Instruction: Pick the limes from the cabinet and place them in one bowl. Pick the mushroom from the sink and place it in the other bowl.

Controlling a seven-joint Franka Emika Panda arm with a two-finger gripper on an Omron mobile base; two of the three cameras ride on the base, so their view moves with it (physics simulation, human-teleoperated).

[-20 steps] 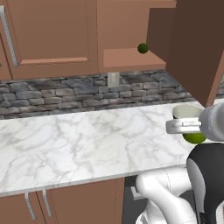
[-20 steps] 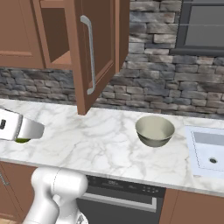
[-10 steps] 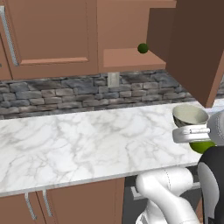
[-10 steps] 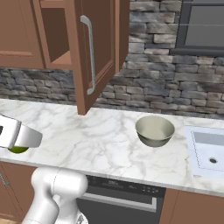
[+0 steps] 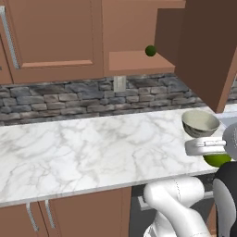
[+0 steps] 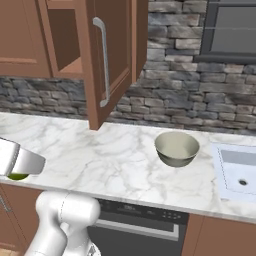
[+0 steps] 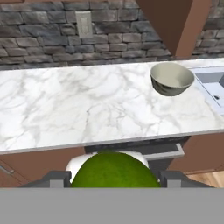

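Hand [image 7: 114, 186] clenched on the brighter lime [image 7: 114, 171], with that green ball wedged between two dark fingers [image 7: 56, 178] at the bottom of the hand view. Held low at the front edge of the marble tabletop [image 5: 92, 148], out beyond the rim, seemingly above tabletop height, though hard to judge from the base views. Same lime peeking out under the white hand [image 5: 209, 149] at the right edge of the left base view [image 5: 216, 159], and as a green sliver beneath the hand [image 6: 20, 162] at the far left of the right base view. Darker lime [image 5: 150, 50] resting on the shelf of the open cabinet [image 5: 139, 60], toward the shelf's back, door [image 6: 107, 60] swung wide with its silver bar handle facing outward. Cream-grey bowl [image 6: 176, 148] upright on the tabletop, well apart from the hand, just beside the sink [image 6: 235, 170]. Stone-pattern backsplash [image 5: 83, 95] behind, with a pale outlet plate [image 7: 83, 23] set into it.
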